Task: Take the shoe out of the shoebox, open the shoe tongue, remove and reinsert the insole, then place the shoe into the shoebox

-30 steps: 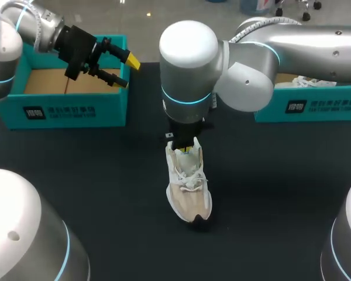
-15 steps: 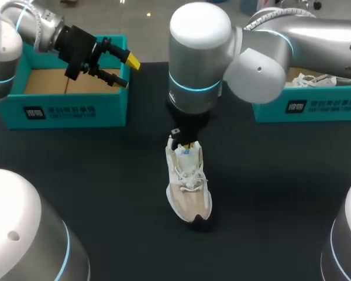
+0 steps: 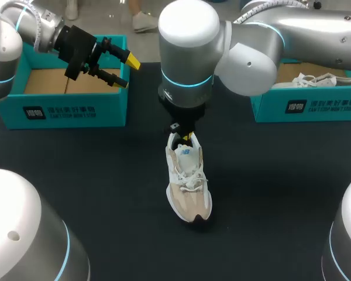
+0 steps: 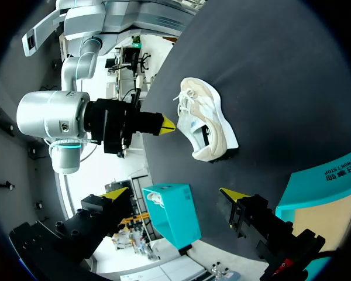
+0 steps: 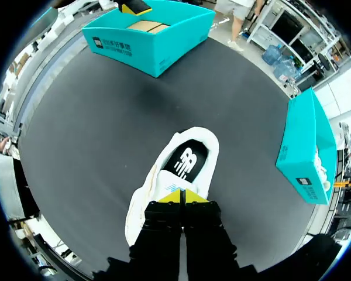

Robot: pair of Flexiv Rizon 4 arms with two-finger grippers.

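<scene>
— Entry one, the shoe (image 3: 188,181)?
— It is standing on its sole mid-table (image 3: 269,193), toe pointing near.
— Grippers?
— The right gripper (image 3: 185,138) is hovering at the heel opening, fingers pressed together, gripping nothing. The left gripper (image 3: 124,70) is hanging spread wide over the far left shoebox (image 3: 76,111).

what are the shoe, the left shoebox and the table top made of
Shoe: soft textile with beige suede-like panels, matte; the dark toe edge looks rubbery. Shoebox: most likely cardboard, with a raw brown inside and a smooth teal printed outside. Table: a dark, matte cover without shine, perhaps cloth or a rubber mat; the look leaves it open.
</scene>
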